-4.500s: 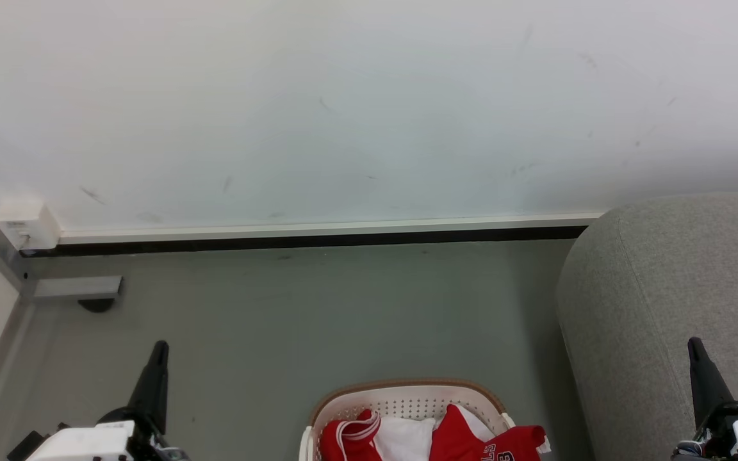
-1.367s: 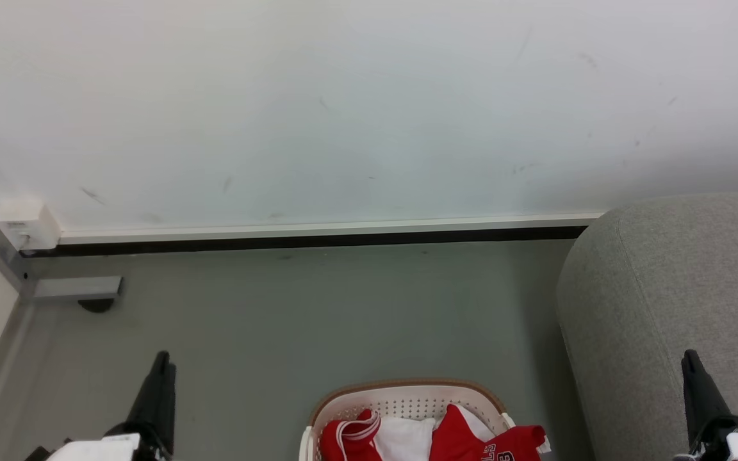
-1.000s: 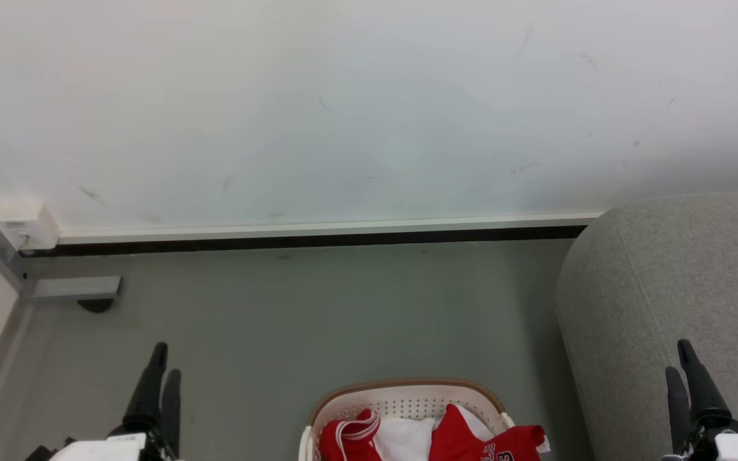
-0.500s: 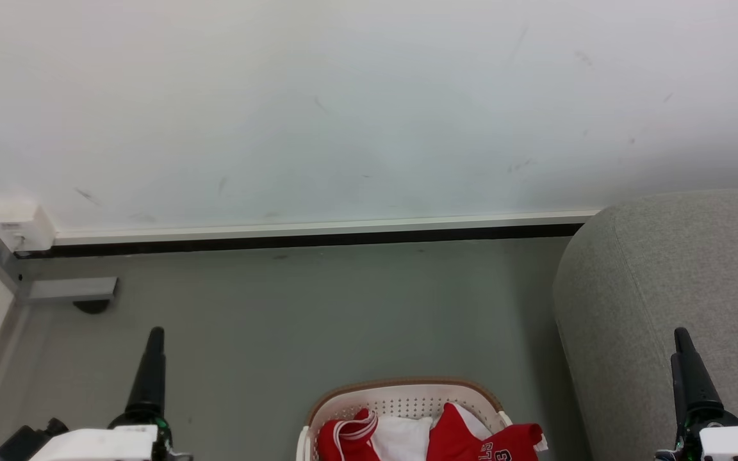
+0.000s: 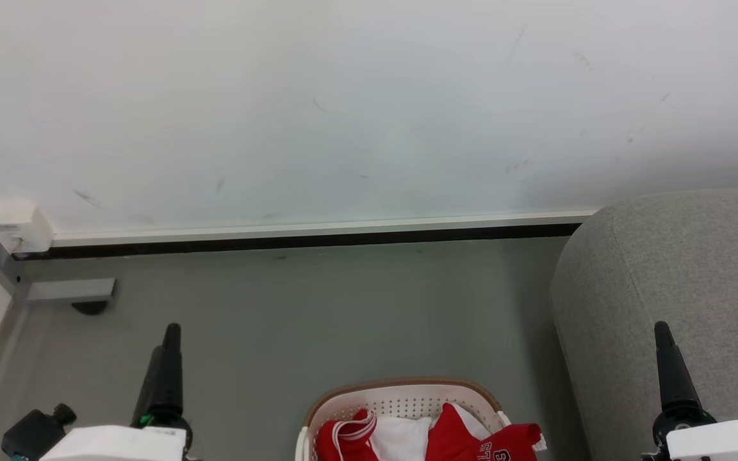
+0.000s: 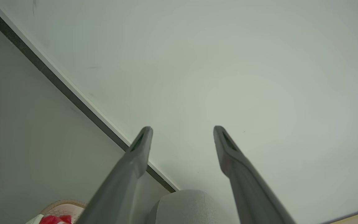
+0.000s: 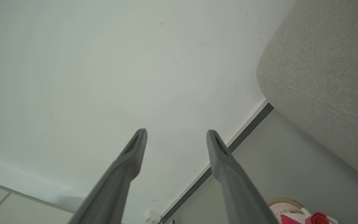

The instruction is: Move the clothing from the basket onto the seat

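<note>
the red, white-trimmed sports clothing (image 5: 459, 435) lies heaped in the small oval white perforated plastic basket (image 5: 407, 404) with its tan-brown rim, at the bottom middle of the head view. part of a printed number shows on one piece, and white fabric sits between the red folds. nothing has reached its goal yet, so by my reading the task is at its very start.

the basket stands on the dull grey-green floor (image 5: 318, 307), just beside the large light grey fabric-upholstered seat (image 5: 683, 269) on the robot's right. that closeness probably keeps the carry short.

the left pincer (image 6: 182, 133) is released, its two long dark fingers spread wide with nothing between them, and it points toward the pale wall (image 5: 343, 115) above the dark baseboard strip (image 5: 318, 238). the right pincer (image 7: 176, 137) is likewise released and empty, raised in front of the seat's rounded end. both flank the basket well apart from it, a ready stance in my judgement. the next move likely calls for lowering one pincer into the heap, taking care not to catch the basket rim.
</note>
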Controlling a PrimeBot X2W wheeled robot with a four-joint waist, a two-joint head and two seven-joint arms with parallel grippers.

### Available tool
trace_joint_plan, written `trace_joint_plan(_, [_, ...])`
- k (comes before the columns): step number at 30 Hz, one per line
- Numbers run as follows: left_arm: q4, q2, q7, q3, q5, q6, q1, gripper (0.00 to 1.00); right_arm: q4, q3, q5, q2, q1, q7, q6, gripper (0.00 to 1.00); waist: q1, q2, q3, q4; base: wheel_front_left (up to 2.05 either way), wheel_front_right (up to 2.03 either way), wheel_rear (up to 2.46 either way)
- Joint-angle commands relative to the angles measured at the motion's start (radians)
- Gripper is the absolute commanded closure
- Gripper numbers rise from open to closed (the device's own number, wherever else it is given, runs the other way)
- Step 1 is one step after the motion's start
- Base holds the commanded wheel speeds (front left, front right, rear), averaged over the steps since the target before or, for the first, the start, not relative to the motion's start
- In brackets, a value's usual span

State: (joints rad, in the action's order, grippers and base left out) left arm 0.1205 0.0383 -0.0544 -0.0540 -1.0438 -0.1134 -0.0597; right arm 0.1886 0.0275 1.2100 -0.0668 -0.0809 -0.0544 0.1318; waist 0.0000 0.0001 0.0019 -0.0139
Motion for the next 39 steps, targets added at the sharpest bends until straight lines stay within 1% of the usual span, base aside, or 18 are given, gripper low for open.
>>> trace_joint_plan(1, [-0.022, 0.009, -0.009, 0.002, 0.038, 0.005, -0.006, 0.00, -0.018, 0.005, -0.028, -0.012, -0.024, -0.009, -0.001, 0.00, 0.0000, -0.0001, 0.000, 0.000, 0.00, 0.00, 0.00])
trace_joint_plan(9, [-0.034, 0.010, -0.036, 0.019, 0.205, 0.031, 0.009, 0.00, -0.012, 0.028, -0.192, -0.024, -0.026, -0.035, -0.001, 0.00, 0.0000, -0.0001, -0.005, -0.002, 0.00, 0.00, 0.00])
trace_joint_plan(15, [-0.038, 0.010, -0.055, 0.028, 0.302, 0.043, 0.016, 0.00, -0.007, 0.053, -0.325, -0.030, -0.024, -0.054, -0.001, 0.00, 0.0000, -0.0001, -0.007, -0.006, 0.00, 0.00, 0.00])
trace_joint_plan(20, [-0.040, 0.011, -0.069, 0.044, 0.417, 0.050, 0.022, 0.00, -0.006, 0.067, -0.417, -0.031, -0.023, -0.069, -0.001, 0.00, 0.0000, -0.0001, -0.009, -0.007, 0.00, 0.00, 0.00])
trace_joint_plan(24, [-0.031, 0.012, -0.080, 0.050, 0.469, 0.050, 0.028, 0.00, 0.008, 0.072, -0.477, -0.030, -0.024, -0.081, -0.001, 0.00, 0.0000, -0.0001, -0.010, -0.009, 0.00, 0.00, 0.00])
trace_joint_plan(31, [-0.030, 0.012, -0.100, 0.059, 0.555, 0.061, 0.035, 0.00, 0.049, 0.073, -0.583, -0.021, -0.029, -0.099, -0.001, 0.00, 0.0000, -0.0001, -0.012, -0.011, 0.00, 0.00, 0.00])
trace_joint_plan(39, [-0.031, 0.013, -0.121, 0.072, 0.633, 0.065, 0.043, 0.00, 0.068, 0.094, -0.663, -0.021, -0.035, -0.119, -0.001, 0.00, 0.0000, -0.0001, -0.014, -0.014, 0.00, 0.00, 0.00])
